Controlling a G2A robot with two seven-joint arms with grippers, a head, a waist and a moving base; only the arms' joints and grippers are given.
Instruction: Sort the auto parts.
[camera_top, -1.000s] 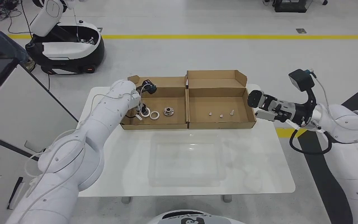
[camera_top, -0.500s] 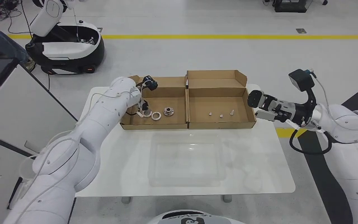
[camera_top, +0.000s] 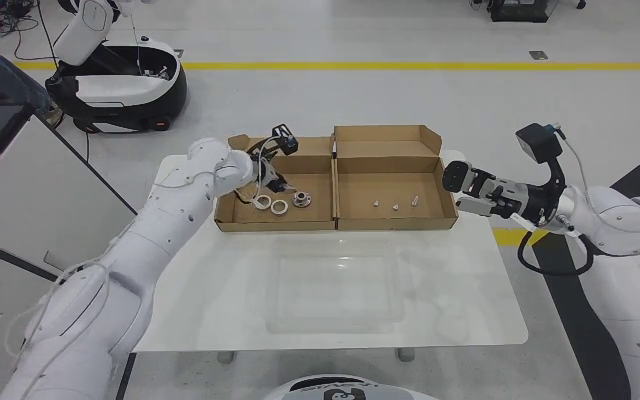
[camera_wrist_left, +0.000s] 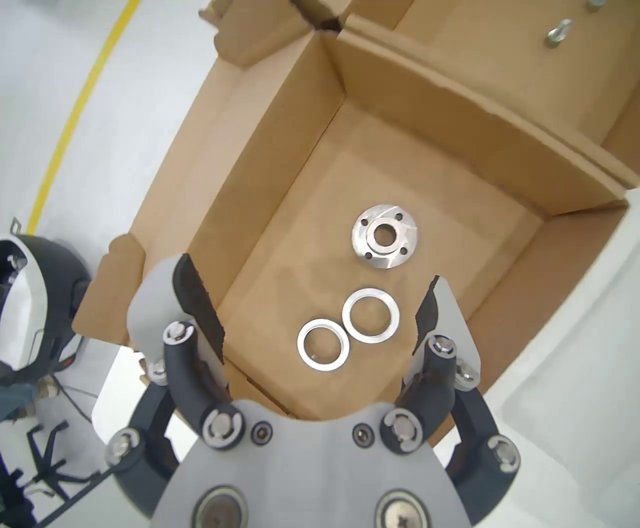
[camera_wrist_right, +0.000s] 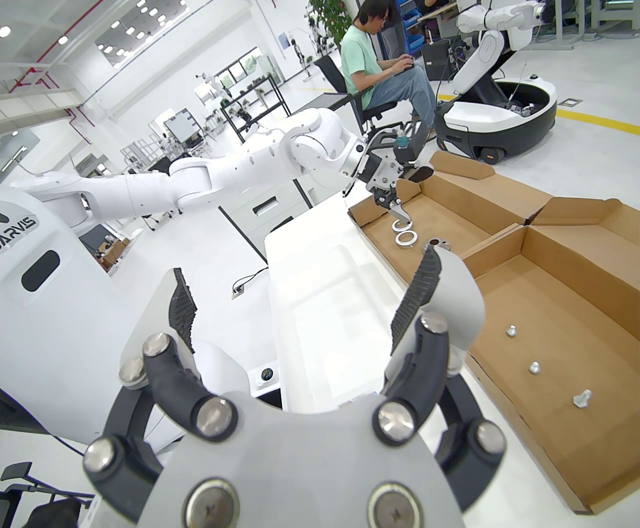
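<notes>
Auto parts (camera_top: 301, 198) of silver metal lie in two open brown cardboard boxes set side by side on the white table (camera_top: 480, 290). The left box (camera_top: 275, 226) holds two flat rings (camera_wrist_left: 323, 344) (camera_wrist_left: 371, 315), just beside each other, and one flanged disc (camera_wrist_left: 384, 241) with bolt holes. The right box (camera_top: 395, 226) holds three small bolts (camera_wrist_right: 511, 330) (camera_wrist_right: 534, 368) (camera_wrist_right: 581, 398). The left gripper (camera_wrist_left: 310, 280) hangs spread and empty over the rings. The right gripper (camera_wrist_right: 305, 270), likewise spread and empty, sits just beside the right box's outer end. A clear plastic tray (camera_top: 335, 290) lies on the table near the boxes.

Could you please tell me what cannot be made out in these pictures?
- Small parts in the right box: top view, too small to identify.
- Flange: right wrist view, partly behind a finger of the right gripper.
- One fastener: left wrist view, cut off by the picture's edge.
</notes>
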